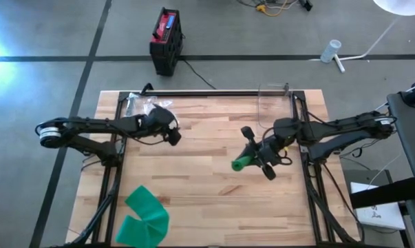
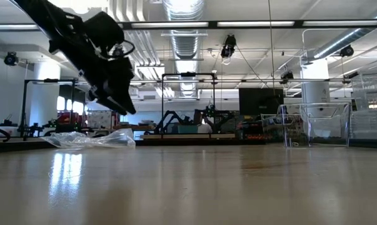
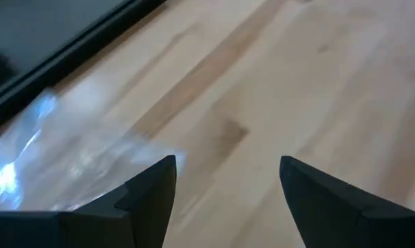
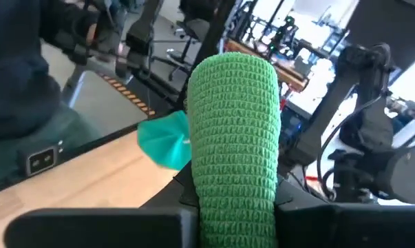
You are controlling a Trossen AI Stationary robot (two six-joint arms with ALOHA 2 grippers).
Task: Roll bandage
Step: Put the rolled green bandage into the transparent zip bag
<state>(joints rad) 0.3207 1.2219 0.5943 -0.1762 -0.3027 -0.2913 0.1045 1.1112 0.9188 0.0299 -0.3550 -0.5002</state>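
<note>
Green roll: the rolled bandage [image 1: 240, 164] sits between the fingers of the right gripper [image 1: 259, 159], above the middle-right of the wooden table [image 1: 207, 138].
Right gripper: it is closed on the roll and holds it tight.
Which way the roll points: its long side sticks straight out past the fingers, toward the middle of the table.
Loose green piece: a flat, unrolled green bandage [image 1: 144, 215] lies at the front-left part of the table, well apart from the roll.
Left gripper [image 1: 171, 133]: its fingers are wide apart and hold nothing. It hangs over the back-left part, near a clear plastic bag [image 1: 142, 103].
Nearer arm: the left gripper looks nearer to the loose piece than the right one.
Clear box [image 1: 274, 103]: it stands at the back edge, behind the right arm.
</note>
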